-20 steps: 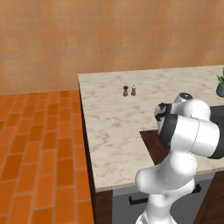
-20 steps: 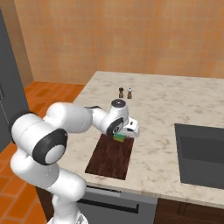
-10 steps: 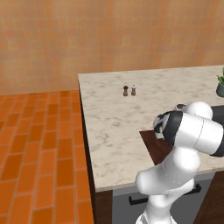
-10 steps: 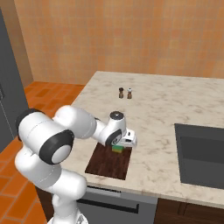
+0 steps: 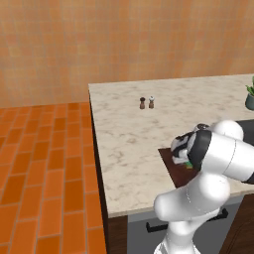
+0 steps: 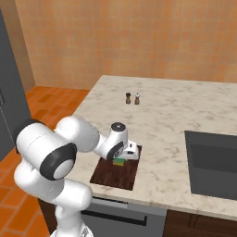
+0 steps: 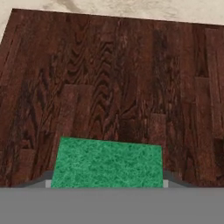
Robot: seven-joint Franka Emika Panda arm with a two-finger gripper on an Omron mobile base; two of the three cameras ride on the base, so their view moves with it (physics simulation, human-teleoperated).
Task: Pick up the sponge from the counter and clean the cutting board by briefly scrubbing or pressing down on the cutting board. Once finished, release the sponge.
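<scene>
My gripper (image 6: 121, 158) is shut on the sponge (image 6: 119, 161), a small green-topped block with a yellow layer beneath. It holds the sponge low on the dark brown cutting board (image 6: 115, 174), which lies near the front edge of the marbled counter (image 6: 171, 115). In the hand view the sponge's green top (image 7: 107, 164) sits between the finger tips, with the board's grain (image 7: 113, 78) close behind it. From the left base view the arm hides most of the hand. A sliver of the sponge (image 5: 188, 164) and the board's corner (image 5: 168, 158) show on the counter (image 5: 124, 144).
Two small shakers (image 6: 132, 98) stand together further back on the counter, also seen as shakers (image 5: 147, 102). A dark sink (image 6: 213, 162) is recessed to the right. A potted plant (image 5: 250, 97) sits at the far right. A tall dark grey appliance (image 6: 9, 92) stands left.
The hand has come down and toward the counter's front edge with the sponge, from above the board's far end to low on the board.
</scene>
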